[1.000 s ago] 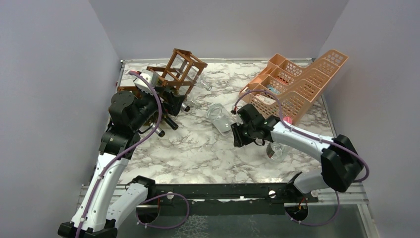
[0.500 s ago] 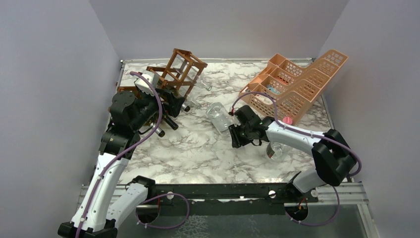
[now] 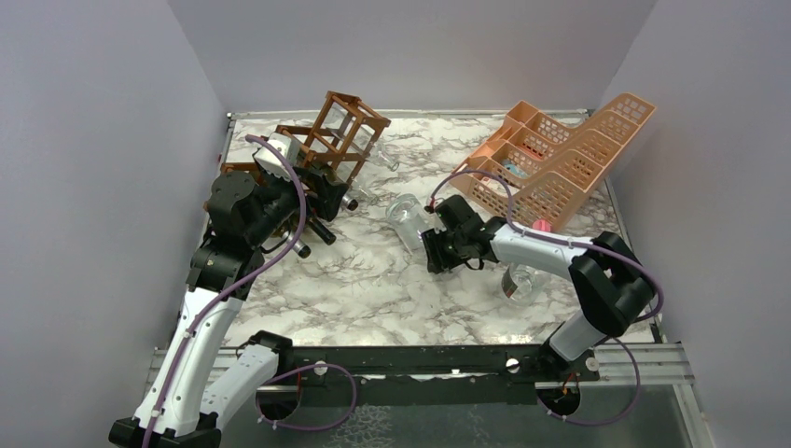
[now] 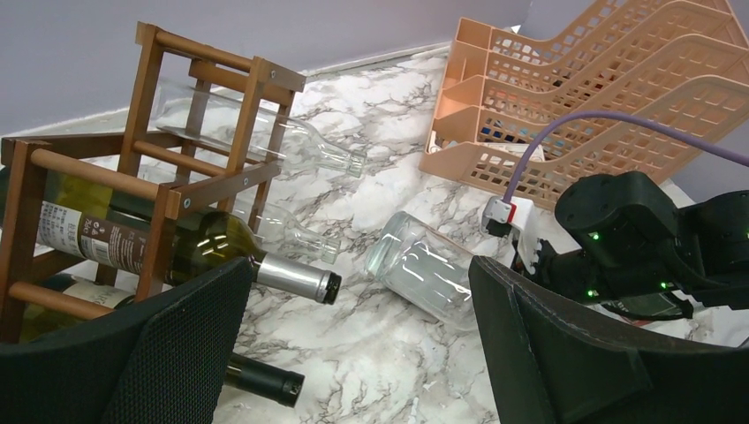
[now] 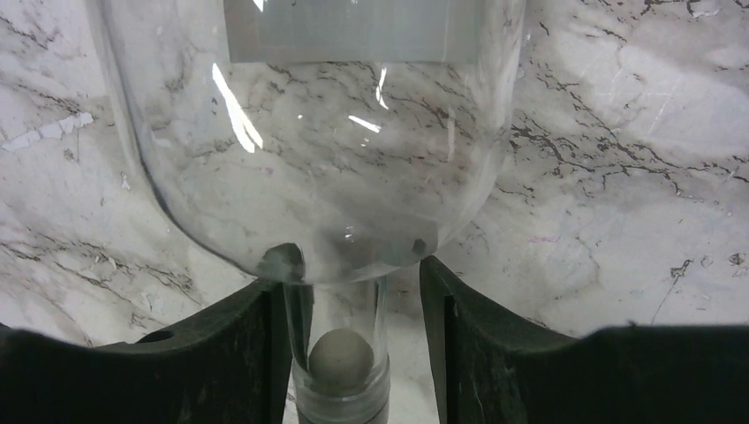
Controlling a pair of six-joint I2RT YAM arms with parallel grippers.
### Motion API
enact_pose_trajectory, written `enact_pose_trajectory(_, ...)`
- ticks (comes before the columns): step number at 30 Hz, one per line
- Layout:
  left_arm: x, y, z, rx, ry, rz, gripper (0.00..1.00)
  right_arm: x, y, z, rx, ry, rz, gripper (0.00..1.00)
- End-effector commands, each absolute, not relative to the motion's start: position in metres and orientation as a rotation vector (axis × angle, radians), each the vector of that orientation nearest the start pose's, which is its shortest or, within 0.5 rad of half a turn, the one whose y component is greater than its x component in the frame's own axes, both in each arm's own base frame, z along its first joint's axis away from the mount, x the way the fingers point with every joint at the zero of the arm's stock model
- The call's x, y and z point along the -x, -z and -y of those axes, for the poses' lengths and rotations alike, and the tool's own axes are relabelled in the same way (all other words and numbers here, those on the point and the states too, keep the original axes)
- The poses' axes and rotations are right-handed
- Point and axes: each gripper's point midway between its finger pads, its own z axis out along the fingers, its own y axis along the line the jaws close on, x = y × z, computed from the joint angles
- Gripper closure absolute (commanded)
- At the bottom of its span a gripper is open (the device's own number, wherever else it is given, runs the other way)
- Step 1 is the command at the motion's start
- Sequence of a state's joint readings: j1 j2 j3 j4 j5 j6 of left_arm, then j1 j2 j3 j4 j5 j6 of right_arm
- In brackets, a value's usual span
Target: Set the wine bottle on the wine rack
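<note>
Nearest us, our right gripper straddles the neck of the wine bottle, jaws parted, not yet clamped. Clear and seemingly empty, it lies on its side mid-table, base pointing far-left towards the wine rack, where our left gripper hangs spread wide, holding nothing.

**Arm and Hand Finish**

The left arm and right arm combine white link shells with black joint housings. A purple cable runs outside each arm. The left hand has black, mesh-textured fingers. The right hand has smooth black ones. The right wrist housing shows green lights.
</note>
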State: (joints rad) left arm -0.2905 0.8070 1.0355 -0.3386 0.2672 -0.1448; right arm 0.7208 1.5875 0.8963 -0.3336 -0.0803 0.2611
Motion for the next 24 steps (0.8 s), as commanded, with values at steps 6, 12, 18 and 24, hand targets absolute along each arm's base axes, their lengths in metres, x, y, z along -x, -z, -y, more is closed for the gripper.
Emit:
enact_pose_trajectory(6,-0.272,-0.359,0.132,-0.324,0.519,-1.648,0.01,-0.258,-0.029,-0.259,0.591,-0.484,-2.467,0.45)
enact_pose_trajectory(12,-0.272,-0.360,0.131,-0.325,0.514,-1.646,0.01,-0.254,-0.013,-0.252,0.575,-0.446,-2.495,0.44)
enact_pose_trajectory(18,-0.273,-0.361,0.131,-0.324,0.511,-1.645,0.01,-0.254,-0.008,-0.249,0.553,-0.420,-2.498,0.43)
enact_pose_trajectory(24,-0.273,-0.361,0.130,-0.323,0.507,-1.644,0.01,-0.254,-0.002,-0.243,0.515,-0.384,-2.510,0.51)
